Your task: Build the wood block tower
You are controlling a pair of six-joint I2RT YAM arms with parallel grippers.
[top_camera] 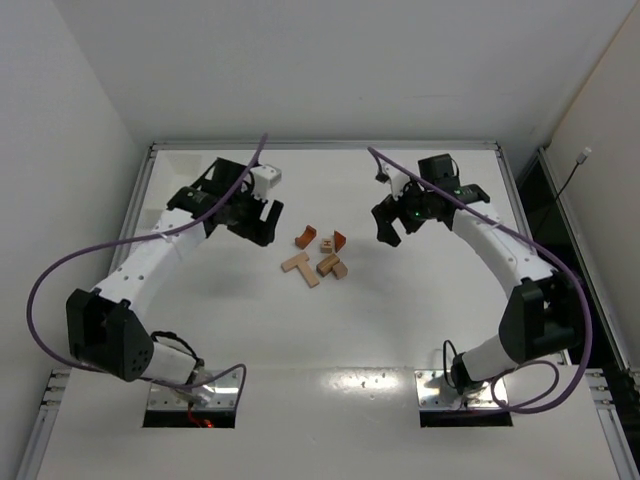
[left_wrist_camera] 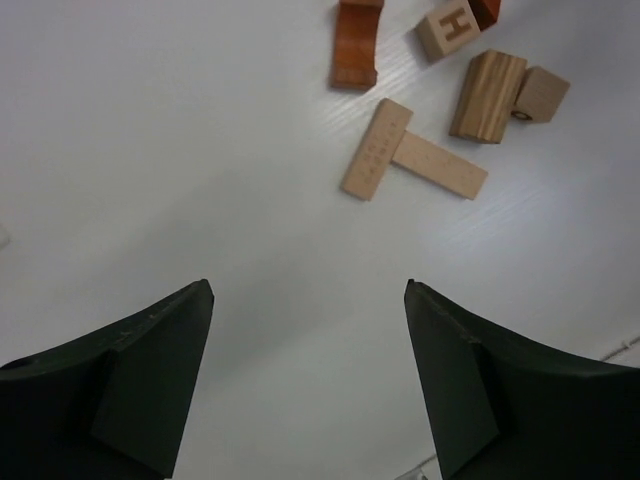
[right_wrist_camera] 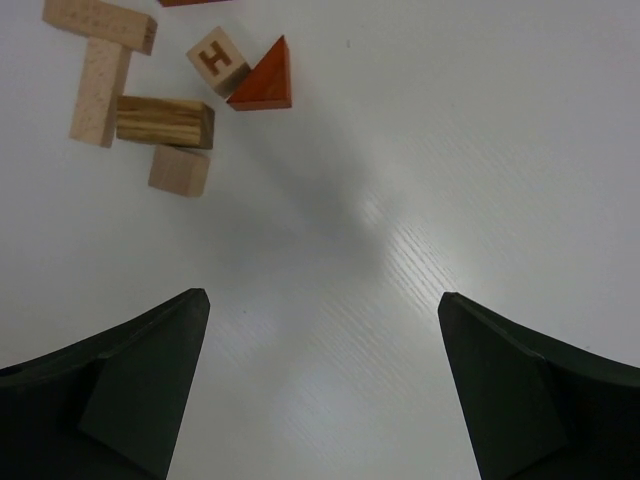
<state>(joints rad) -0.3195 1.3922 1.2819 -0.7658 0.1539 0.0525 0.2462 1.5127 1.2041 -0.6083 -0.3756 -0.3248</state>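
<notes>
The wood blocks lie loose on the white table, none on top of another; no tower stands. Two pale planks [top_camera: 300, 268] [left_wrist_camera: 438, 165] [right_wrist_camera: 98, 90] form a T. Beside them are a striped tan block [top_camera: 328, 263] [left_wrist_camera: 487, 95] [right_wrist_camera: 165, 120] and a small cube [top_camera: 341, 270] [left_wrist_camera: 542, 93] [right_wrist_camera: 180, 168]. Behind lie a reddish-brown arch [top_camera: 306, 238] [left_wrist_camera: 355, 45], an H cube [top_camera: 326, 243] [left_wrist_camera: 447, 28] [right_wrist_camera: 217, 60] and a red wedge [top_camera: 339, 240] [right_wrist_camera: 265, 80]. My left gripper [top_camera: 262, 225] [left_wrist_camera: 308, 290] hangs open left of the group, and my right gripper [top_camera: 385, 228] [right_wrist_camera: 322, 296] hangs open to its right. Both are empty.
The table [top_camera: 330, 340] has a raised rim at the back [top_camera: 320, 145] and along both sides. Purple cables [top_camera: 45, 275] loop from each arm. White walls close in behind and on both sides, and a dark gap [top_camera: 545, 200] runs along the right edge.
</notes>
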